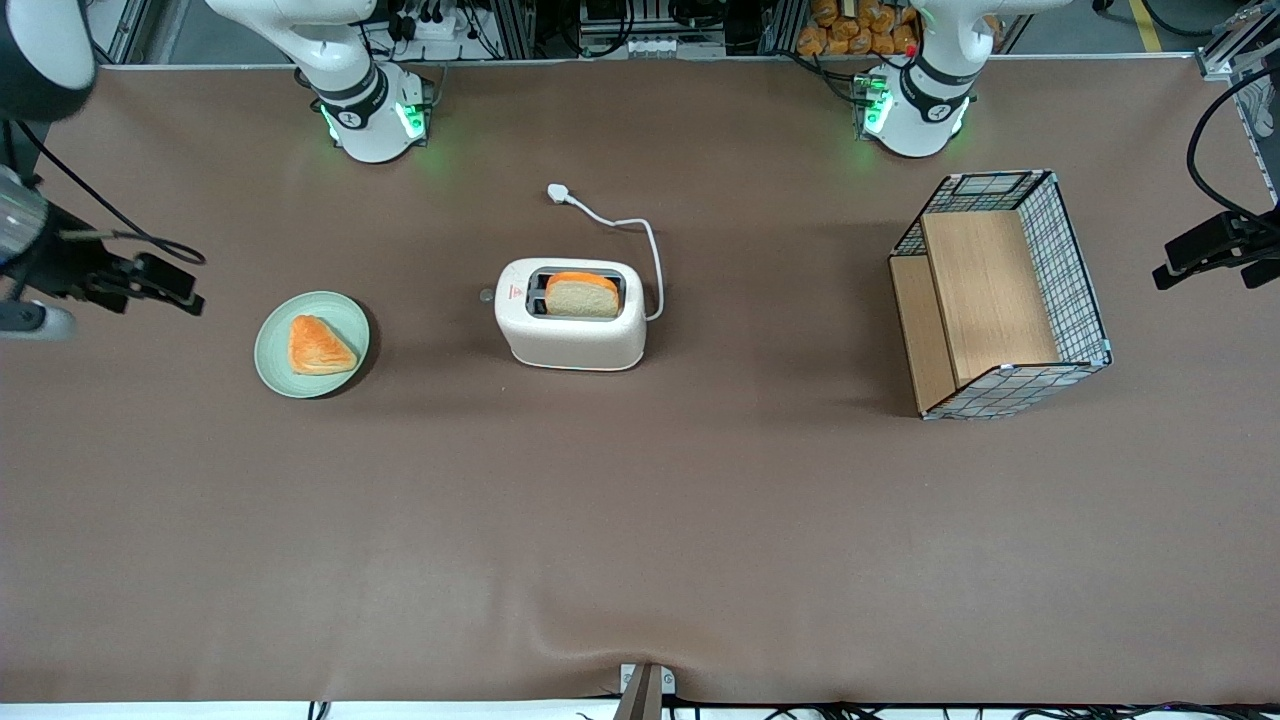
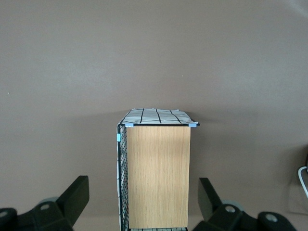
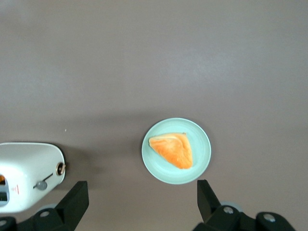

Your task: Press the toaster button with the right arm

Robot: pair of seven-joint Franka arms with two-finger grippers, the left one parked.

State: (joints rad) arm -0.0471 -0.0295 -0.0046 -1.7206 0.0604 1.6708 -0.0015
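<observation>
- While the toaster (image 1: 571, 316) sits mid-surface with its button end turned toward the working arm's end of the table, the claw (image 3: 139, 207) is moving way up high at that same end, hanging over the gap between the plate (image 1: 270, 345) and the toaster.
- Claw looks released: in the right wrist view both black fingers (image 3: 72, 204) stand wide apart with nothing between them.
- The toaster button (image 1: 487, 296) is a tiny pale round tab sticking out of the narrow end, right by the little red mark on top. Key relation: the toaster's long axis runs sideways along the table, so the button faces the working arm. From the claw, the button lies down and off toward the parked arm's end.
- My guess is the arm needs to drop low and come onto that tab from above; nothing's touching it yet, so the press isn't started.
- Textures: toaster is smooth, rounded cream plastic, a slice of bread (image 1: 581, 296) poking out of one slot, white cord (image 1: 650, 250) trailing farther from the front camera.
- Plate is pale green and glossy with a golden triangular pastry (image 1: 318, 346); the surface (image 1: 640, 520) is a matte brown mat.
- Wire basket with wood panels (image 1: 1000, 295) sits well apart, toward the parked arm's end.
</observation>
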